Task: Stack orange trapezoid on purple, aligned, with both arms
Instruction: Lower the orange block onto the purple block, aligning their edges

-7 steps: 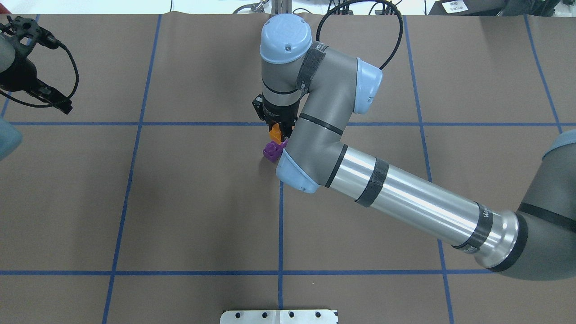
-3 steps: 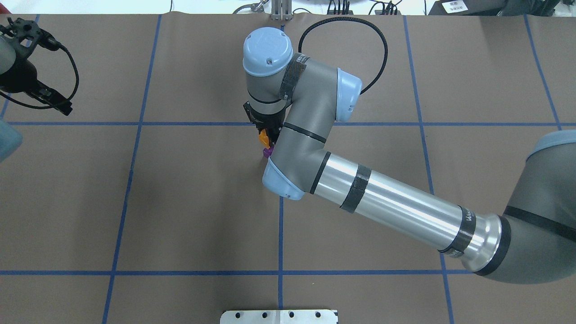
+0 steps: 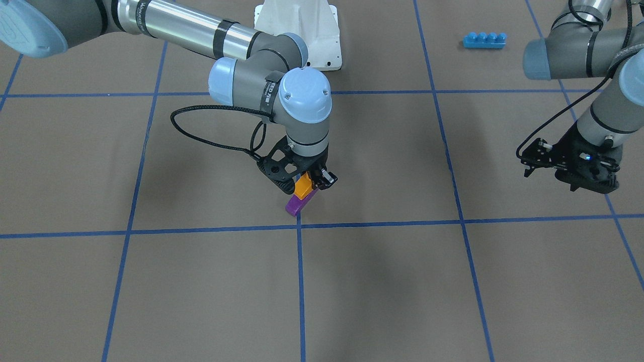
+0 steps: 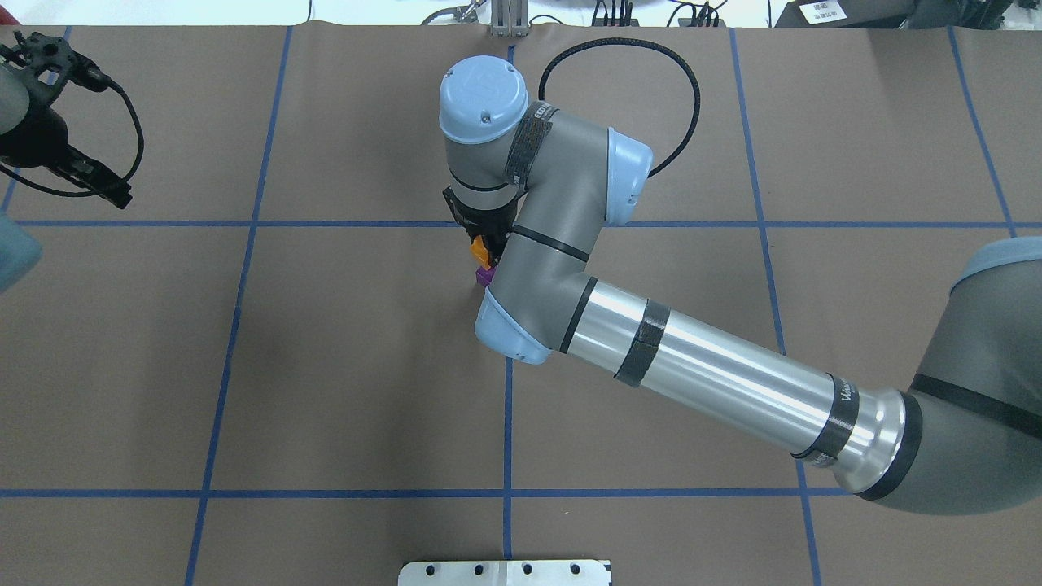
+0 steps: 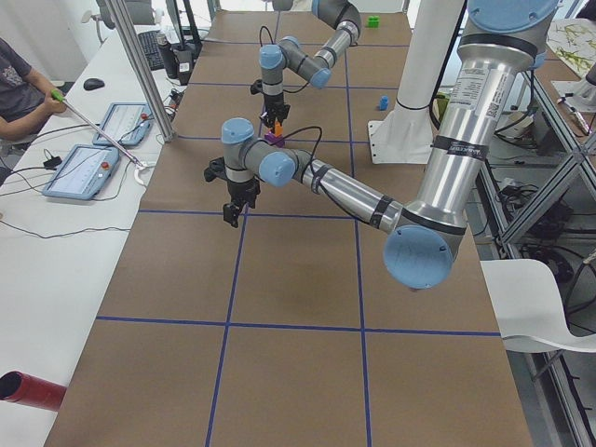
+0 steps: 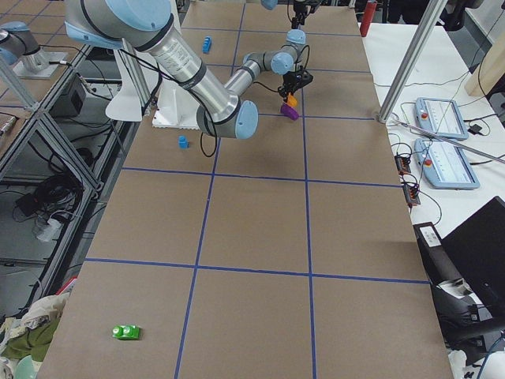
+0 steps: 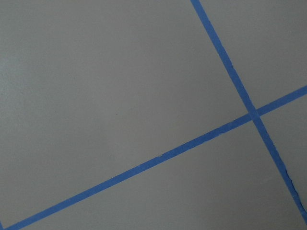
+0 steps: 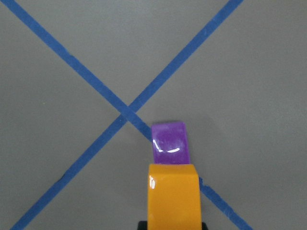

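My right gripper (image 3: 308, 185) is shut on the orange trapezoid (image 3: 302, 188) and holds it close above the purple brick (image 3: 296, 203), which lies on the brown table by a blue tape crossing. In the right wrist view the orange trapezoid (image 8: 173, 196) covers the near part of the purple brick (image 8: 170, 143); I cannot tell if they touch. In the overhead view only slivers of orange (image 4: 482, 251) and purple (image 4: 484, 276) show past the right arm. My left gripper (image 4: 96, 181) hovers far off at the table's left, holding nothing; it is wide open.
A long blue four-stud brick (image 3: 484, 39) lies near the left arm's side. A small blue brick (image 6: 183, 142) sits by the white base plate (image 3: 322, 45). A green toy (image 6: 125, 332) lies far away at the table's end.
My right arm has moved left with the orange trapezoid, so it now hangs over the purple brick and hides most of it from overhead. The left arm barely moved.
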You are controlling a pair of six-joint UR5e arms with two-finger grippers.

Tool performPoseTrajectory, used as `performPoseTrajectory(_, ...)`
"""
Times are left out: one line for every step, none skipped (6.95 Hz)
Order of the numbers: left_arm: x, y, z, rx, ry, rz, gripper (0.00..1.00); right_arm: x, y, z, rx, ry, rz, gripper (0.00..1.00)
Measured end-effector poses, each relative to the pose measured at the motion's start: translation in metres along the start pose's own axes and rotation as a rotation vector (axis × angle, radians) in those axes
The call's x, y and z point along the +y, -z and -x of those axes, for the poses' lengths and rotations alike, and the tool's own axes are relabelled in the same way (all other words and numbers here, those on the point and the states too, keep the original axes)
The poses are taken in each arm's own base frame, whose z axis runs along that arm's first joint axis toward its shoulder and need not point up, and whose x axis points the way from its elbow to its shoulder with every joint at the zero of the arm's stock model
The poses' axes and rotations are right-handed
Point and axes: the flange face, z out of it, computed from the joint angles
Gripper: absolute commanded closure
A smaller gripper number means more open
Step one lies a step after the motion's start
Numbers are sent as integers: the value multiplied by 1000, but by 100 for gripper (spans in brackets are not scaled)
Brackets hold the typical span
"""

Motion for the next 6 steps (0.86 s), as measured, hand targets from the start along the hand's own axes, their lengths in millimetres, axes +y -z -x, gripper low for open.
performPoseTrajectory(0, 0, 0, 0, 0, 1, 0, 0, -1, -1, 2, 2, 0, 100)
performPoseTrajectory(1, -1, 0, 0, 1, 1, 0, 1, -3, -1, 3, 4, 1, 100)
performPoseTrajectory(1, -1, 0, 0, 1, 2, 0, 1, -6, -3, 8, 6, 1, 100)
performPoseTrajectory(0, -1, 0, -1, 0, 1, 0, 1, -7, -3, 8, 6, 2, 100)
performPoseTrajectory(0, -1, 0, -1, -1, 1, 0, 0, -9, -3, 7, 7, 2, 100)
performPoseTrajectory(0, -1, -1, -1, -1, 0, 0, -1, -11, -4, 3, 9, 4, 100)
